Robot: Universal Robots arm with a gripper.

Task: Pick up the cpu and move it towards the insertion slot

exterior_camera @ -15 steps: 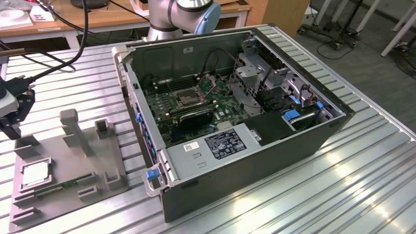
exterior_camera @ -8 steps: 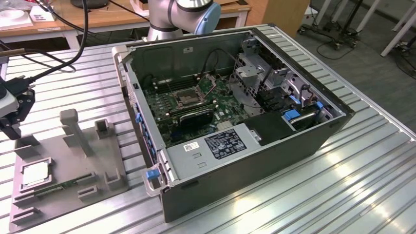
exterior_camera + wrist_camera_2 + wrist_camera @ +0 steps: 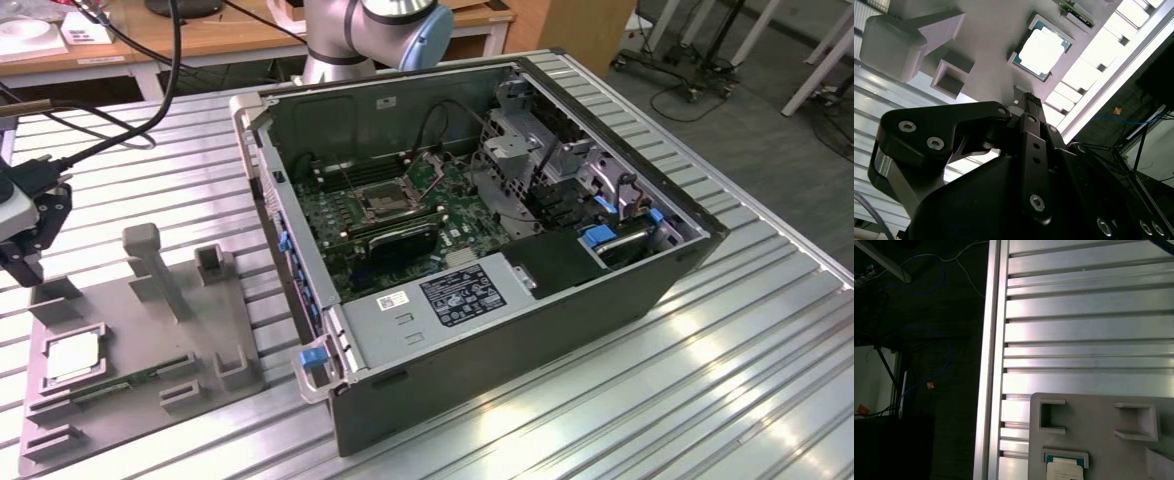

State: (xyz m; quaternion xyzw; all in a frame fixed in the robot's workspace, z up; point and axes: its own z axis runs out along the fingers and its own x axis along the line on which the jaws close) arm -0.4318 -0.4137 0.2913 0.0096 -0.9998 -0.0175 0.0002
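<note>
The cpu (image 3: 74, 355) lies flat in a grey holder (image 3: 134, 340) on the worktop (image 3: 601, 400), apart from the pincer (image 3: 24, 265) hanging above it. The pincer is shut.

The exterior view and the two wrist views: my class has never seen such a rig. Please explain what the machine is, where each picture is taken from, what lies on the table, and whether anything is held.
The machine is a robot arm standing behind an open computer case. The exterior view comes from a camera off the arm, looking down on the ribbed metal table. Both wrist views come from cameras riding on the arm.

At the exterior view's left, the gripper hangs by a grey holder tray. The cpu, a small silvery square, lies in a pocket of that tray, so it is not yet picked up. The insertion slot sits on the green board inside the case.
</note>
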